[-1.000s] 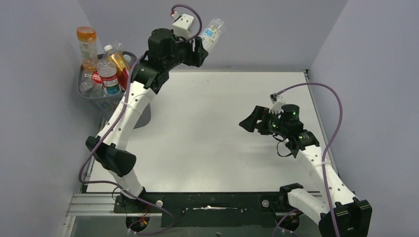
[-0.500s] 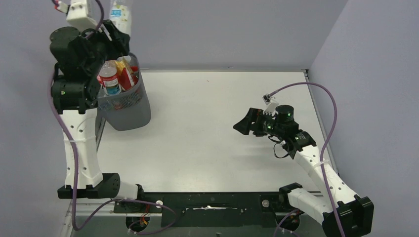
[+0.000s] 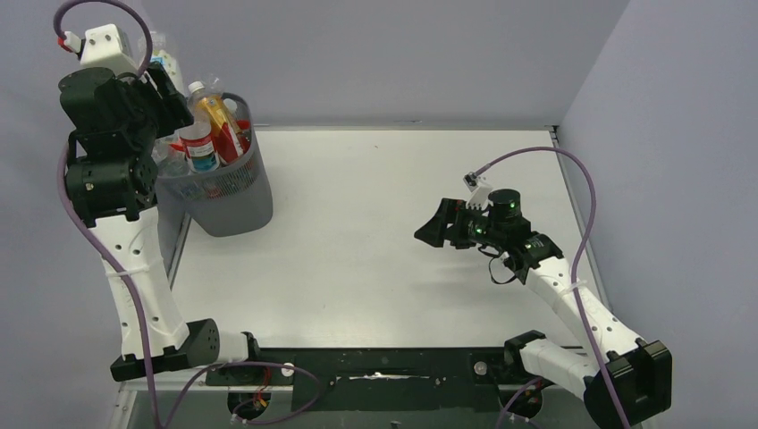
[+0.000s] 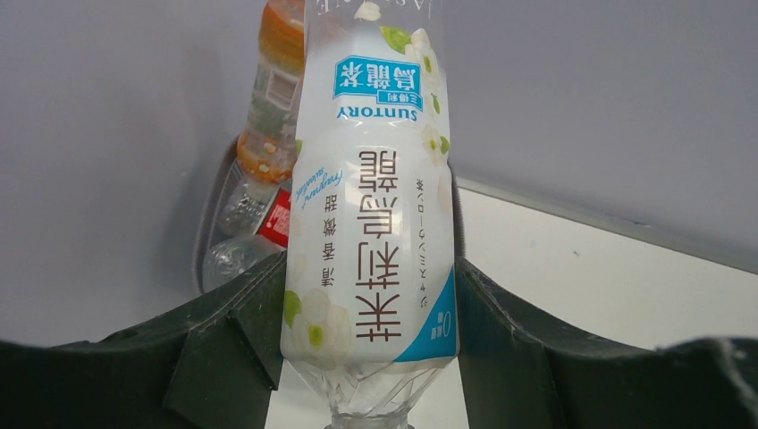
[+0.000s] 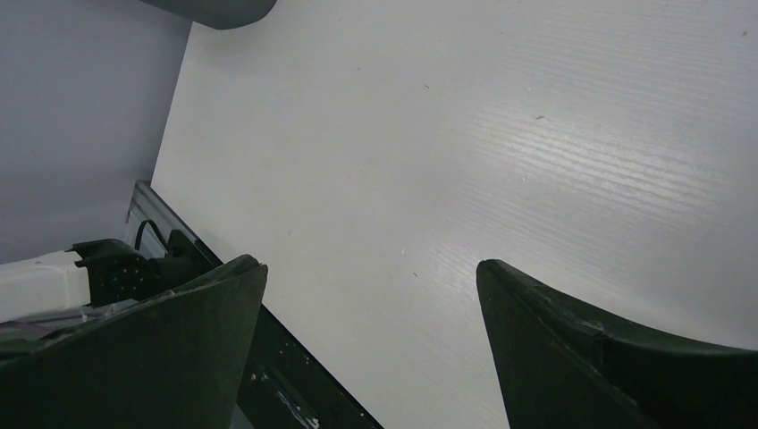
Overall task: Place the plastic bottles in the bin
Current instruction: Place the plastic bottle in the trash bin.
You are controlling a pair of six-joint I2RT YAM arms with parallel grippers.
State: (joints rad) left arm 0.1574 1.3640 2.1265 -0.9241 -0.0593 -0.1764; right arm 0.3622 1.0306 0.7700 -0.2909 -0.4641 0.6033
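Top view: the left gripper (image 3: pixel 170 82) sits high beside the rim of the bin (image 3: pixel 228 201) at the table's (image 3: pixel 357 268) far-left corner. The bin is packed with bottles (image 3: pixel 204 134). The right gripper (image 3: pixel 435 228) hangs over the table, spread wide.

Left wrist: the 2 fingers (image 4: pixel 223 340) clamp a white-labelled bottle (image 4: pixel 371 206), with the bin behind it.

Right wrist: the fingers are wide apart above the table.

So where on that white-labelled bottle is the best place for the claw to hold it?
Across the straight round body, coming from the neck end, as the left gripper holds the white-labelled bottle now: a finger on each side of the label, just past the tapering shoulder. The parallel sides there give the fingers even contact; the sloped shoulder would probably slip.
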